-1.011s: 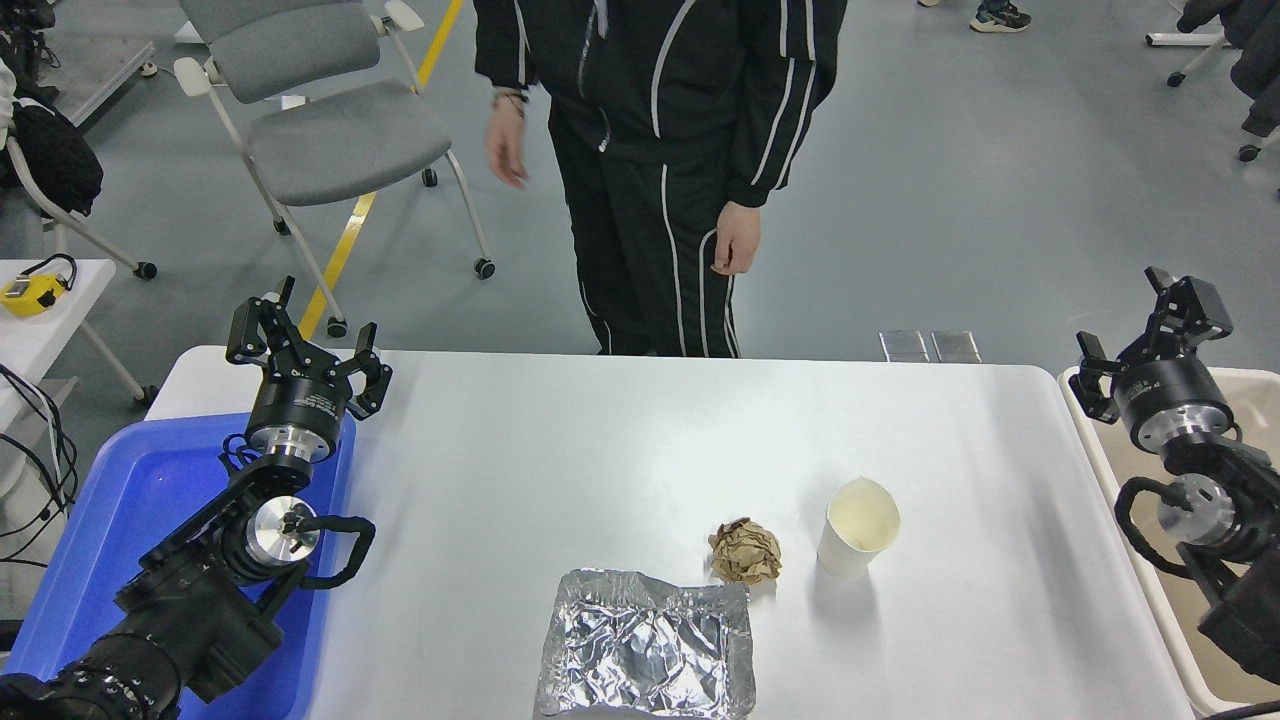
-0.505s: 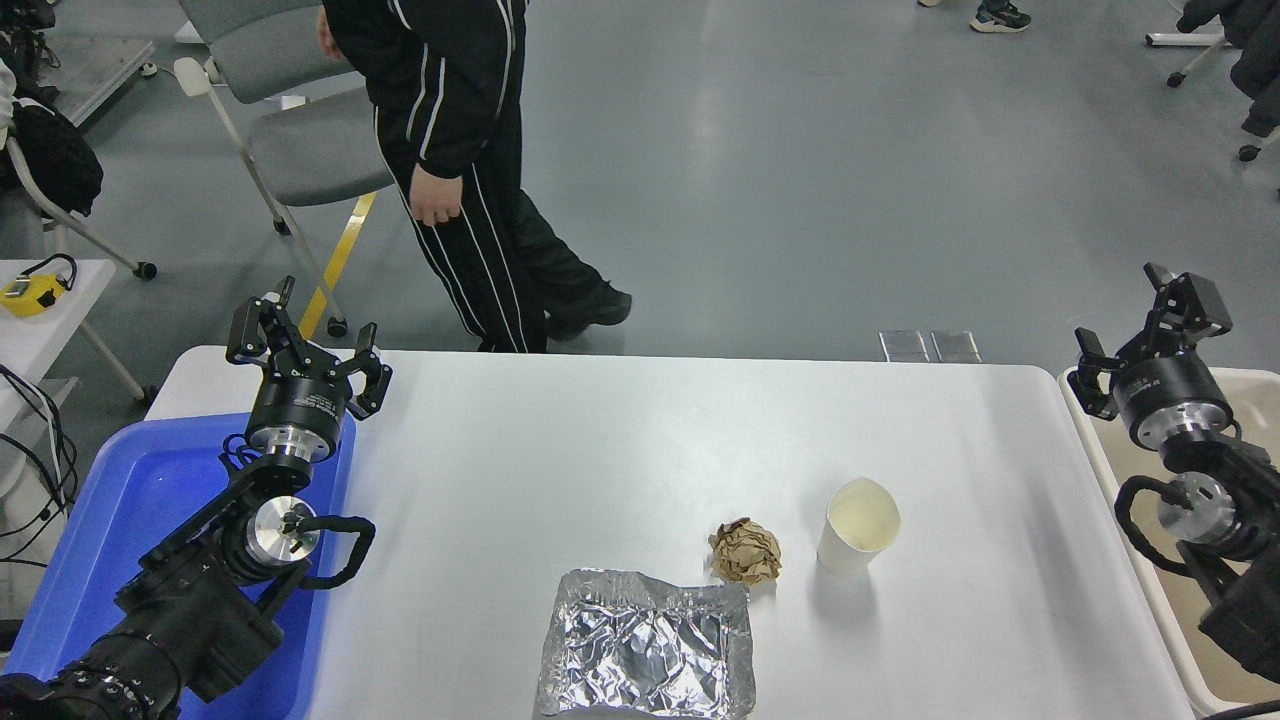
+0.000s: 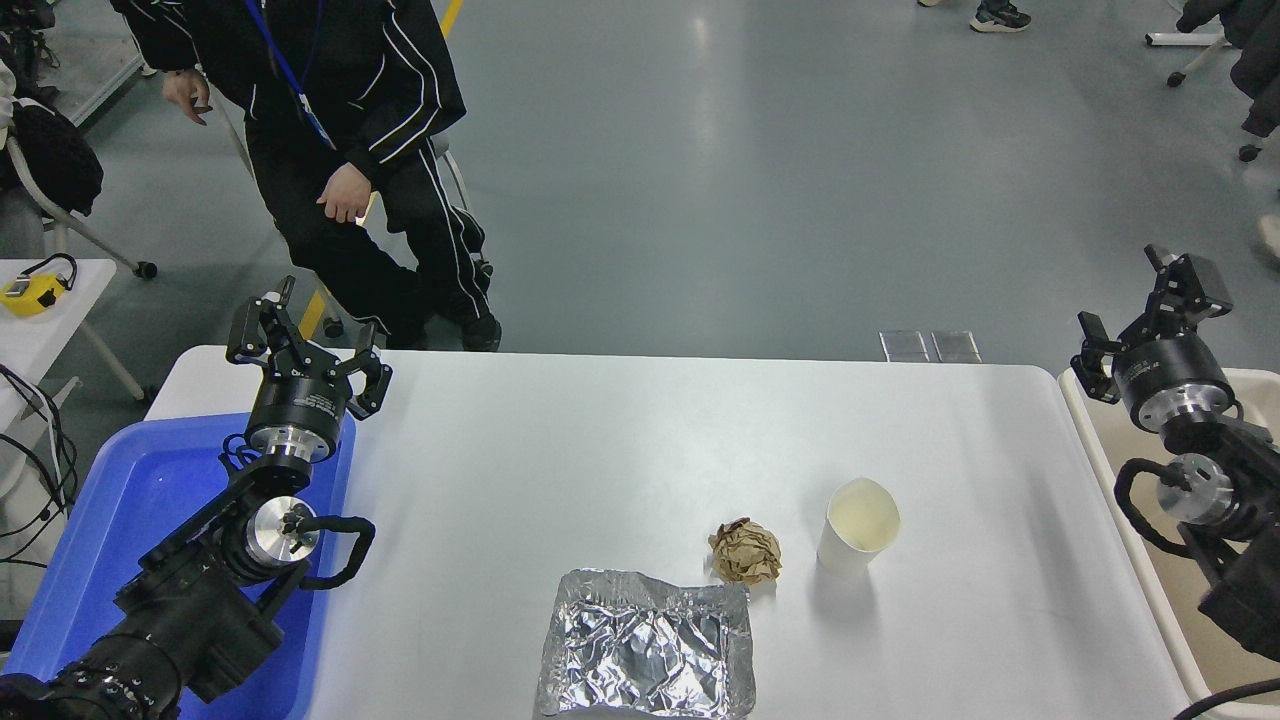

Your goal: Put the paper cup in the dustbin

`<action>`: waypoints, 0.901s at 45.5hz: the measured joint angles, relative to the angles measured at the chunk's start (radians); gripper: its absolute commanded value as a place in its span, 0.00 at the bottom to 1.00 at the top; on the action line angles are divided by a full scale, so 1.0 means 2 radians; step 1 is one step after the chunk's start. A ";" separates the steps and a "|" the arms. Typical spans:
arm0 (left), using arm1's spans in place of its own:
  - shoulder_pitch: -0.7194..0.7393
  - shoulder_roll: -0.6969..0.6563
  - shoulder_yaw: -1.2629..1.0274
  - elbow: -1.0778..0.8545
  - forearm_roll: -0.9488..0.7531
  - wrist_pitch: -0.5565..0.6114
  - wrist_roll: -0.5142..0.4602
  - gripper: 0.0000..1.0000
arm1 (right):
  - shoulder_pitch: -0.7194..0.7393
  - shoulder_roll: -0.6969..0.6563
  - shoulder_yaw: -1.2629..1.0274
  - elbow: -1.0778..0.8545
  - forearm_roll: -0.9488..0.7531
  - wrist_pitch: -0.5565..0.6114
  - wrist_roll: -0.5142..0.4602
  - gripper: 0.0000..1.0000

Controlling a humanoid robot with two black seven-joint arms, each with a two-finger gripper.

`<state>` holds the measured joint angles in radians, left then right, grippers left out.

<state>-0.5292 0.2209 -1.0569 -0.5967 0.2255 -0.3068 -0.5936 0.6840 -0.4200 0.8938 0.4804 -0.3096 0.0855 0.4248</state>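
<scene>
The white paper cup (image 3: 856, 526) stands upright on the white table (image 3: 620, 460), right of centre, its cream inside showing. The beige dustbin (image 3: 1125, 510) sits off the table's right edge, mostly hidden behind my right arm. My right gripper (image 3: 1145, 305) is open and empty, held above the bin's far end, well to the right of and beyond the cup. My left gripper (image 3: 308, 335) is open and empty, parked at the table's left edge.
A crumpled brown paper ball (image 3: 745, 551) lies just left of the cup. A crumpled foil sheet (image 3: 648, 647) lies at the front edge. A blue bin (image 3: 120, 540) sits under my left arm. A person (image 3: 340, 150) is beyond the far left corner by a chair.
The person has walked from the far middle of the table to the far left. My right gripper has shifted slightly up and right. The cup has not moved.
</scene>
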 measured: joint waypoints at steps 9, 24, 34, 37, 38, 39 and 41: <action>0.000 0.000 0.000 0.000 0.000 0.000 0.000 1.00 | 0.039 -0.030 -0.071 -0.003 -0.004 0.002 -0.002 0.99; 0.000 0.000 0.000 0.000 0.000 0.000 0.000 1.00 | 0.238 -0.060 -0.450 -0.022 -0.008 0.015 -0.003 0.99; 0.000 0.000 0.000 0.000 0.000 0.000 0.000 1.00 | 0.324 -0.016 -0.625 -0.036 -0.064 0.028 -0.003 0.99; 0.000 0.000 0.000 0.000 0.000 0.000 0.000 1.00 | 0.343 -0.001 -0.664 -0.038 -0.103 0.037 -0.004 0.99; 0.000 0.000 0.000 0.000 0.000 0.000 0.000 1.00 | 0.346 0.002 -0.669 -0.038 -0.110 0.040 -0.003 0.99; 0.000 0.000 0.000 0.000 0.000 0.000 0.000 1.00 | 0.353 0.008 -0.680 -0.038 -0.126 0.046 -0.003 0.99; 0.000 0.000 0.000 0.000 0.000 0.000 0.000 1.00 | 0.363 0.015 -0.694 -0.033 -0.150 0.057 -0.003 0.99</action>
<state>-0.5292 0.2209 -1.0569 -0.5966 0.2253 -0.3068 -0.5936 1.4102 -0.3907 -0.4939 0.4153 -0.6087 0.1995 0.4186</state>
